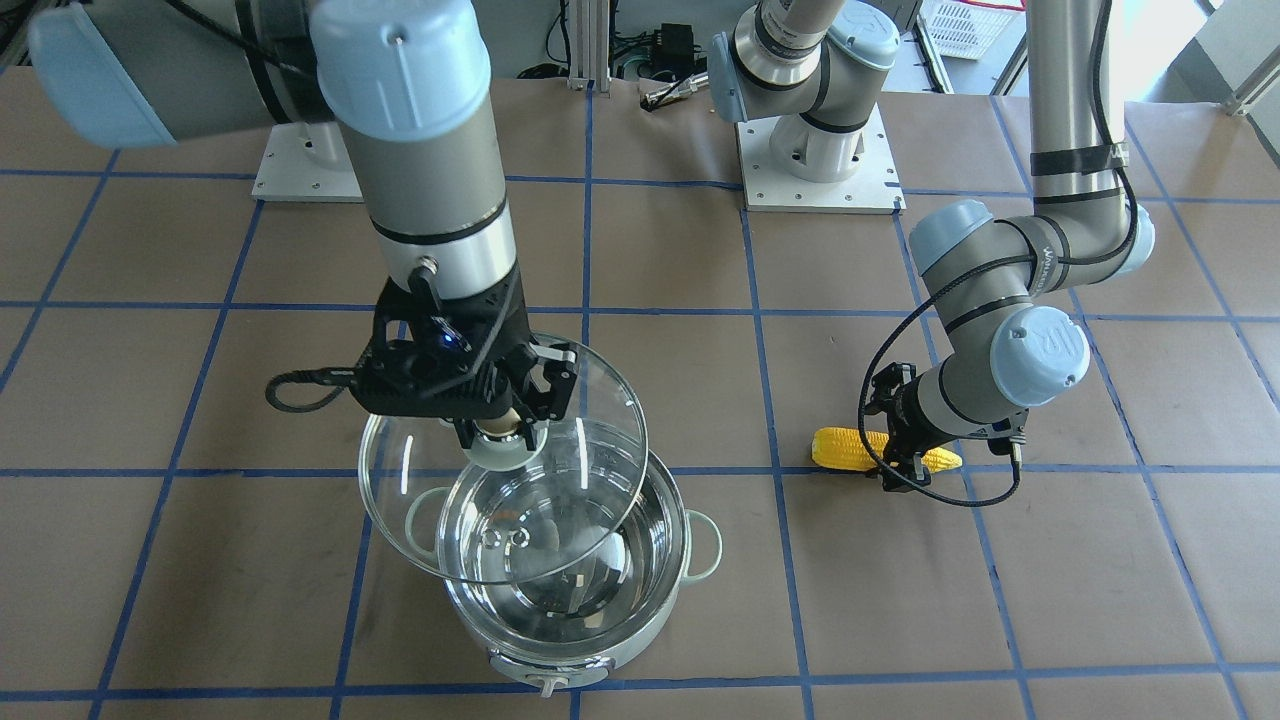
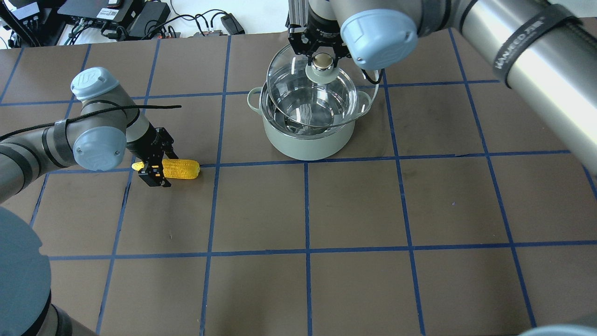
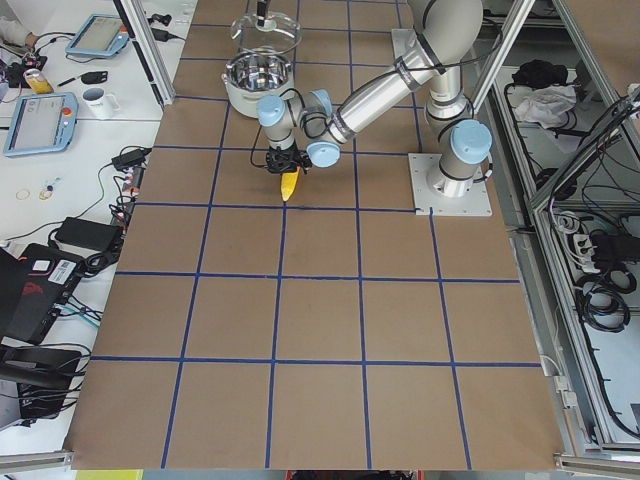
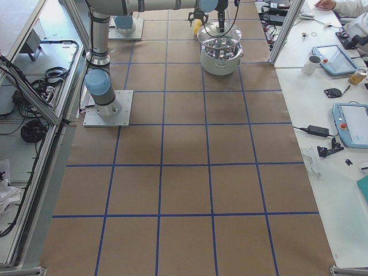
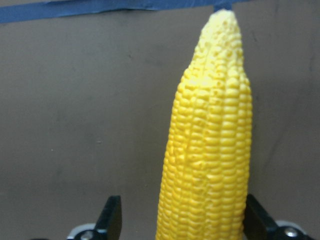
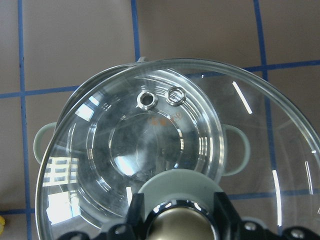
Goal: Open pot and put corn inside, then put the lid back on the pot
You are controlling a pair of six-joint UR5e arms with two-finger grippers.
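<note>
The mint-green pot point(image 2: 303, 144) stands open on the table, its steel inside empty. My right gripper point(image 2: 322, 60) is shut on the beige knob of the glass lid point(image 2: 322, 100) and holds it tilted just above the pot's far rim. The right wrist view shows the lid point(image 6: 200, 130) over the pot point(image 6: 42, 145). The yellow corn point(image 2: 182, 169) lies on the table left of the pot. My left gripper point(image 2: 156, 170) is down around its middle, open. In the left wrist view the corn point(image 5: 210, 150) lies between the fingers point(image 5: 112, 215), with a gap on one side.
The table is brown paper with a blue tape grid. The arms' white base plates point(image 1: 815, 165) sit at the robot's side. Operators' benches with tablets and a mug point(image 4: 314, 64) flank the far edge. Cables and boxes point(image 2: 116, 18) lie beyond the table.
</note>
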